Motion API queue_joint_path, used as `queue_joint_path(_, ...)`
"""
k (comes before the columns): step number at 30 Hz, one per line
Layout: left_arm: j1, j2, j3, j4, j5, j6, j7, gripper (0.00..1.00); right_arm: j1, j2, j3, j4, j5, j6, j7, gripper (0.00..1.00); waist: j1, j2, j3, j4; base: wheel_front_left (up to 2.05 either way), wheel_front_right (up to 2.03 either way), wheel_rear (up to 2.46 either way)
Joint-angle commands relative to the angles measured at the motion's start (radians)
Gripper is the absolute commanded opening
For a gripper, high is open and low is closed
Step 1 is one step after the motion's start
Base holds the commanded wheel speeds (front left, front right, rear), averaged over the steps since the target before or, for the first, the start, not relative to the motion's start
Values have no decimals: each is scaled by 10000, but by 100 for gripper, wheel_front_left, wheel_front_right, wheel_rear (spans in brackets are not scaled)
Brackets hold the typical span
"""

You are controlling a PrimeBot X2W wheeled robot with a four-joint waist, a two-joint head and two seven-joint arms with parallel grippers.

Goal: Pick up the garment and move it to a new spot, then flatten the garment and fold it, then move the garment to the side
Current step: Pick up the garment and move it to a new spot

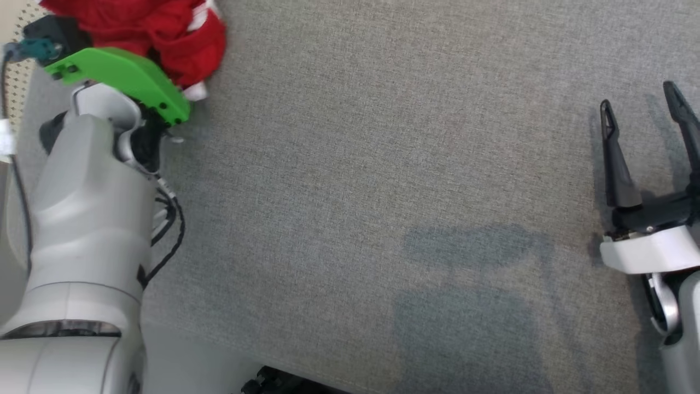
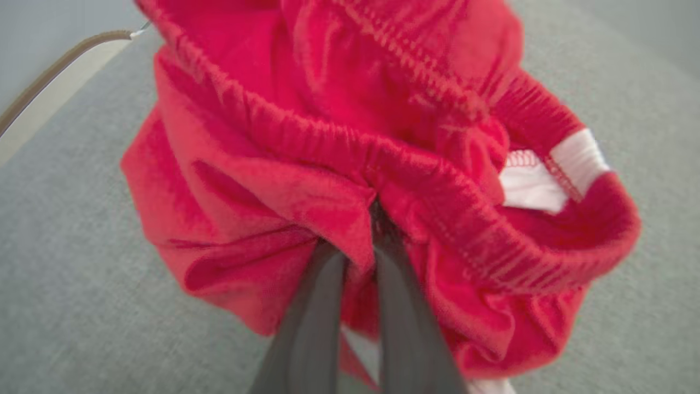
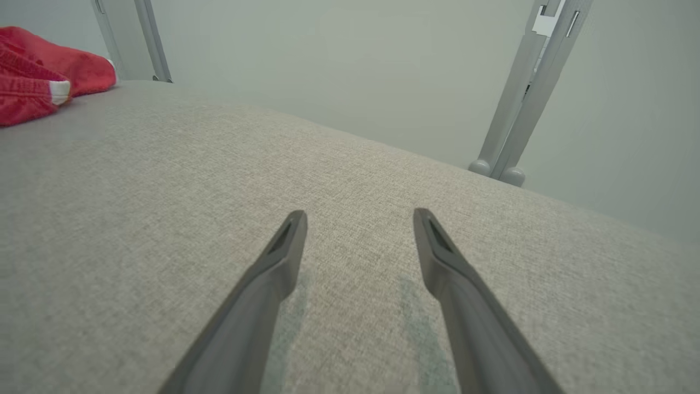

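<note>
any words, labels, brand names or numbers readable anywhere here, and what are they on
None: no view shows any text that can be read.
red garment: no print or logo on the folds that show.
white patch inside its waistband: blank as far as it shows, and slightly blurred.
green bracket: no marking can be read.
grey cloth surface: plain weave, nothing written.
</note>
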Motion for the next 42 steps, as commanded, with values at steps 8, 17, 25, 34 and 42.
queue_joint_path(8, -75, -468, -1707, -1626, 141, -584, -752, 0, 292, 1160, 164, 906, 139, -10, -679, 100, -1, 68, -1609, -210, 0, 0, 0)
queue_joint_path(17, 1710, -462, -4327, -5660, -1672, -483, 83, 0, 568, 1919, 2, 1716, 283, -10, -956, 100, -1, 68, -3068, -1366, 0, 0, 0)
queue_joint_path(25, 4213, -449, -6740, -8471, -1756, 451, 1568, 0, 1017, 2153, -345, 1412, 533, -10, -951, 100, -1, 68, -3651, -2780, 0, 0, 0)
queue_joint_path(34, 4379, -450, -8101, -8278, -1497, 1368, 1696, 0, 1012, 2186, -292, 1367, 1199, -10, -954, 100, -1, 68, -3361, -4059, 0, 0, 0)
queue_joint_path(42, 4768, -213, -7954, -7605, -1221, 1955, 716, 100, 1227, 2187, -391, 1405, 1470, -10, -953, 100, -1, 68, -3370, -4339, 0, 0, 0)
